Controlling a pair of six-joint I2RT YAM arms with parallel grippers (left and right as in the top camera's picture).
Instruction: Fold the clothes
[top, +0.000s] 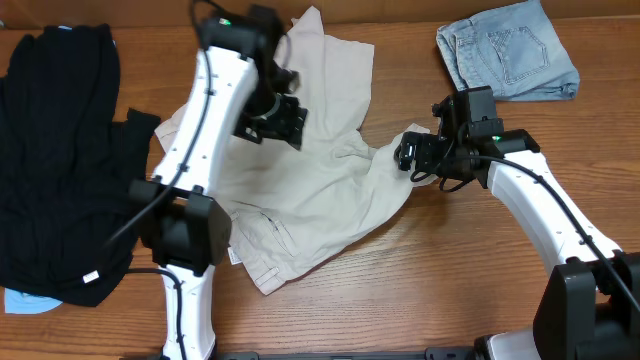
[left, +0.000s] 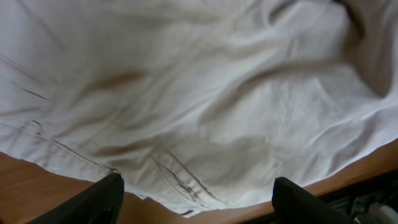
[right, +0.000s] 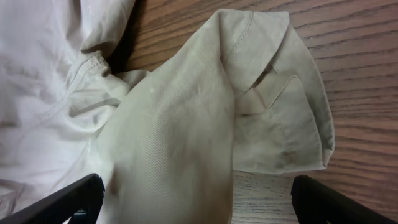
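Wood-grain brown, the counter (top: 400, 290) carries everything in the overhead view. Spread crumpled over its middle are the beige shorts (top: 320, 190), with one leg reaching toward 12 o'clock and stitched seams at the 6 o'clock edge. A heap of black clothes (top: 55, 160) fills the 9 o'clock side, just beside the shorts. A folded blue denim piece (top: 510, 50) lies at 2 o'clock, well apart from them.

The left pincer (top: 285, 120) hangs over the shorts' 11 o'clock part. In its own wrist view the left pincer (left: 196, 186) is spread wide, its dark fingers (left: 93, 199) set far apart above the wrinkled cloth and holding nothing.

The right pincer (top: 408, 152) sits at the shorts' 3 o'clock corner. In its wrist view it (right: 199, 193) is spread wide too, and the folded-over corner of the shorts runs down between the fingers (right: 68, 199). Whether they touch the cloth cannot be told.
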